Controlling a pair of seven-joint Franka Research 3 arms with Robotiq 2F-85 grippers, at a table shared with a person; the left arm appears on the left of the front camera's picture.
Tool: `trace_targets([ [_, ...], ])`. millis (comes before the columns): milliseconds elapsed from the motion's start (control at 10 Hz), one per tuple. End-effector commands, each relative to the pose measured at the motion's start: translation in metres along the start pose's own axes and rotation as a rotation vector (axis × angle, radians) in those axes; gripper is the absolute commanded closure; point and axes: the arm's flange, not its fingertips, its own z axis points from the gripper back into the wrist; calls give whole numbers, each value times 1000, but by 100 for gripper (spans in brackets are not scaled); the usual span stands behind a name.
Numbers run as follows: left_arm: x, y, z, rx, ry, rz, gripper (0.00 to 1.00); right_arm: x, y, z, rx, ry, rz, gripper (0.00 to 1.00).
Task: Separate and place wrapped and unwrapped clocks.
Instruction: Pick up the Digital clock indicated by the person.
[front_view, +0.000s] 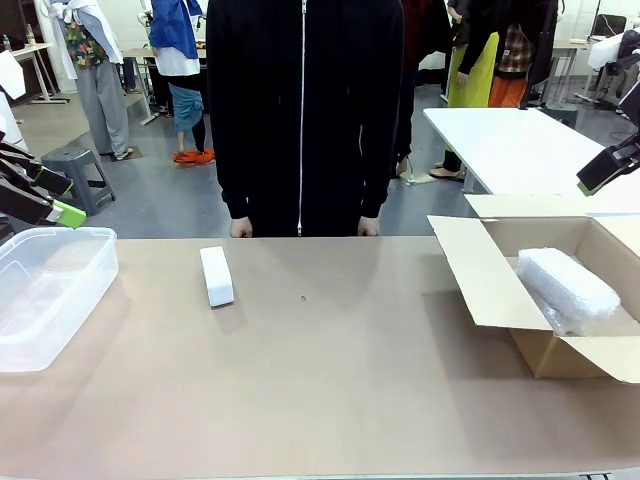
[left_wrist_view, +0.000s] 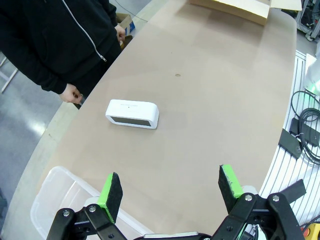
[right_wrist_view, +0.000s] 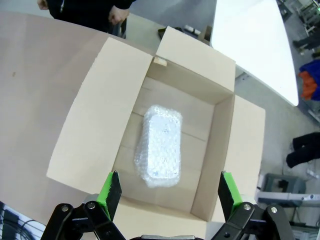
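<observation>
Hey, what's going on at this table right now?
Nothing is being held. One bubble-wrapped clock lies in the cardboard box, under the open right gripper. The bare white clock lies on the table, beyond the open left gripper, outside the clear plastic bin. The person stands at the far edge, hands down.

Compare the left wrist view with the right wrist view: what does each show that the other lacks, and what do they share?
Left wrist, not right: the unwrapped white clock lying on the table, a clear plastic bin, and the open left gripper. Right wrist, not left: the bubble-wrapped clock lying inside the cardboard box, below the open right gripper. Shared: the table, the cardboard box and the person's hand at the far edge.
</observation>
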Motion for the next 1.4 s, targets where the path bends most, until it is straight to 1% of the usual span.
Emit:
trace_targets([
  [0,-1,1,-1,-16,-10,-1,0,1,-1,0,-8,-9,2,0],
  [100,-1,1,-1,-16,-10,-1,0,0,0,0,0,0,0,0],
  [200,-1,1,-1,-16,-10,-1,0,14,18,-4,62,-110,193,0],
  [400,-1,1,-1,-16,-10,-1,0,39,62,1,194,-303,432,0],
  [500,-1,1,-1,-16,-10,-1,0,43,82,6,261,-393,522,0],
  [600,-1,1,-1,-16,-10,-1,0,43,104,10,311,-461,586,0],
  [800,-1,1,-1,-16,-10,-1,0,39,128,7,454,-557,629,0],
  [900,-1,1,-1,-16,-10,-1,0,33,134,4,521,-560,618,0],
  [1000,-1,1,-1,-16,-10,-1,0,24,139,2,546,-576,594,0],
  [1200,-1,1,-1,-16,-10,-1,0,2,156,-1,534,-558,611,0],
  [1300,-1,1,-1,-16,-10,-1,0,-6,162,-1,559,-527,638,0],
])
